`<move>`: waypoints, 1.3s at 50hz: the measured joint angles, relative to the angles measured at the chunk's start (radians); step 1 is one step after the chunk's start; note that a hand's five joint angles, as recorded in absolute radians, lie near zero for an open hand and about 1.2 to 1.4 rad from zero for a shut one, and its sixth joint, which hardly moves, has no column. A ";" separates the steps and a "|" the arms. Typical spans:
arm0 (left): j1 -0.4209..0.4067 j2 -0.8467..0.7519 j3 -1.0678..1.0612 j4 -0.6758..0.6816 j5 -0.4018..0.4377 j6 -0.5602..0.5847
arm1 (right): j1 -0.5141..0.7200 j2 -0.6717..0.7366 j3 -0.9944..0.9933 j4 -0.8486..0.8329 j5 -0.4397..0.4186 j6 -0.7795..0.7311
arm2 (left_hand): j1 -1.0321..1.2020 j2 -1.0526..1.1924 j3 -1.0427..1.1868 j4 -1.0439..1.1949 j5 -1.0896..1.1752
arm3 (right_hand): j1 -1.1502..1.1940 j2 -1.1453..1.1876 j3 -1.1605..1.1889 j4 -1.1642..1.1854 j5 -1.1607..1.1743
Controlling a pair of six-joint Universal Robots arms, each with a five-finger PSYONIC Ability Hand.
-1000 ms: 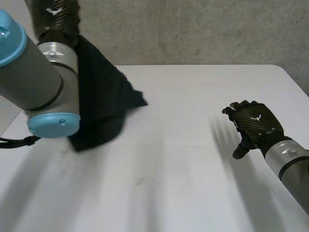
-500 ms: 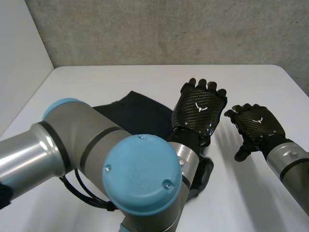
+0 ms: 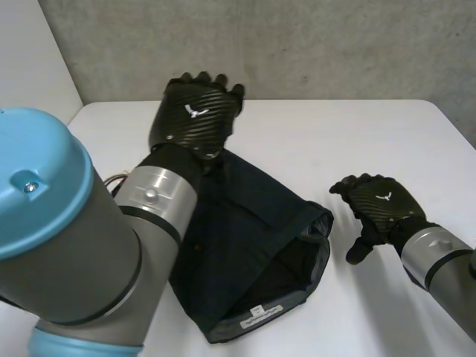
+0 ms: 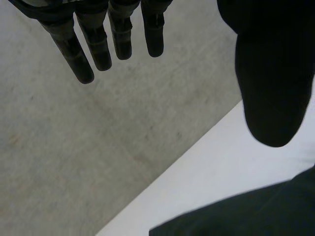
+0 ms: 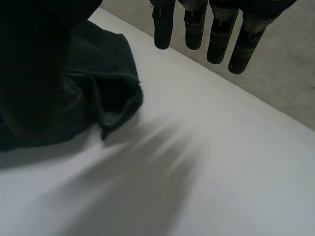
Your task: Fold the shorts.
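Observation:
Dark navy shorts (image 3: 253, 245) lie crumpled on the white table (image 3: 372, 126), the open waistband with a white label (image 3: 260, 316) towards the front. My left hand (image 3: 197, 111) is raised above the shorts' far end, fingers straight and holding nothing. In the left wrist view its fingers (image 4: 98, 44) stretch out over bare air, with an edge of the shorts (image 4: 246, 216) below the thumb. My right hand (image 3: 379, 204) hovers open just right of the waistband, apart from it. In the right wrist view the shorts (image 5: 113, 83) lie beside its thumb, beyond straight fingers (image 5: 216, 34).
A grey concrete wall (image 3: 297, 44) runs behind the table's far edge. My bulky left arm (image 3: 89, 245) covers the front left of the table and part of the shorts. Bare table top stretches right of the shorts and behind them.
My left hand carried the shorts from the far left, let them go and opened; they now lie spread on the table. My right hand shifted slightly towards them.

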 measured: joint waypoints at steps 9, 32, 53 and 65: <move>0.072 0.020 -0.106 0.006 0.010 -0.120 | 0.122 0.113 -0.053 -0.021 0.015 0.092 | 0.000 0.000 0.000 0.000 0.000 | 0.000 0.000 0.000 0.000 0.000; 0.171 0.058 -0.280 0.075 0.048 -0.227 | 0.119 0.391 -0.359 -0.153 0.258 -0.171 | 0.000 0.000 0.000 0.000 0.000 | 0.748 0.945 0.965 0.950 0.871; 0.260 -0.049 -0.199 0.144 0.063 -0.203 | -0.066 0.406 -0.546 -0.188 -0.082 -0.360 | 0.000 -0.015 -0.005 -0.012 -0.017 | 0.106 0.135 0.133 0.104 0.098; 0.282 -0.276 -0.060 0.126 0.196 -0.073 | -0.042 0.280 -0.522 0.186 0.213 -0.218 | 0.000 -0.015 -0.005 -0.012 -0.014 | 0.112 0.138 0.167 0.143 0.141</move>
